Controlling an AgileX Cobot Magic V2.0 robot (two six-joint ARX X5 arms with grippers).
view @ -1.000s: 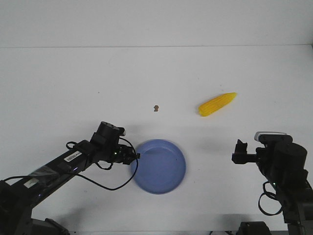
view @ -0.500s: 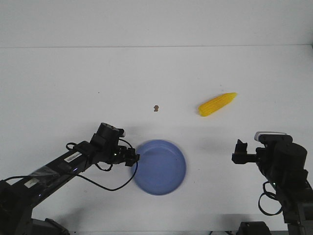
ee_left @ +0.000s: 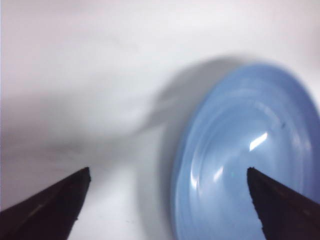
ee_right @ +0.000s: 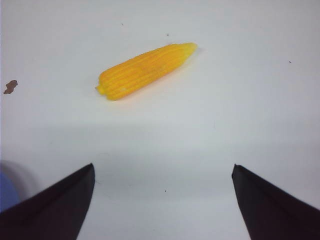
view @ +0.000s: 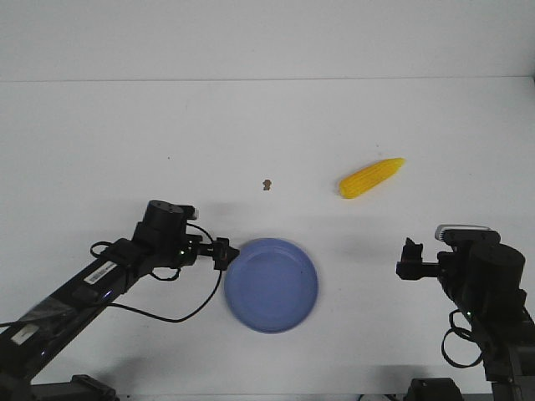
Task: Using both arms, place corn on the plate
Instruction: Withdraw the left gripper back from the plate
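The yellow corn (view: 371,177) lies bare on the white table, right of centre and farther back; it also shows in the right wrist view (ee_right: 145,70). The blue plate (view: 272,284) sits near the front middle. My left gripper (view: 222,252) is open at the plate's left rim; in the left wrist view (ee_left: 167,172) the plate's rim (ee_left: 182,165) lies between the spread fingers. My right gripper (view: 409,258) is open and empty at the front right, well short of the corn, with bare table between its fingers (ee_right: 162,167).
A tiny brown speck (view: 267,184) lies on the table left of the corn, also seen in the right wrist view (ee_right: 10,86). The table's far edge (view: 267,80) meets a pale wall.
My left arm has drawn back to the left and slightly up; its gripper, still at the plate's left rim, is now open instead of closed. The plate, corn and right arm have not moved.
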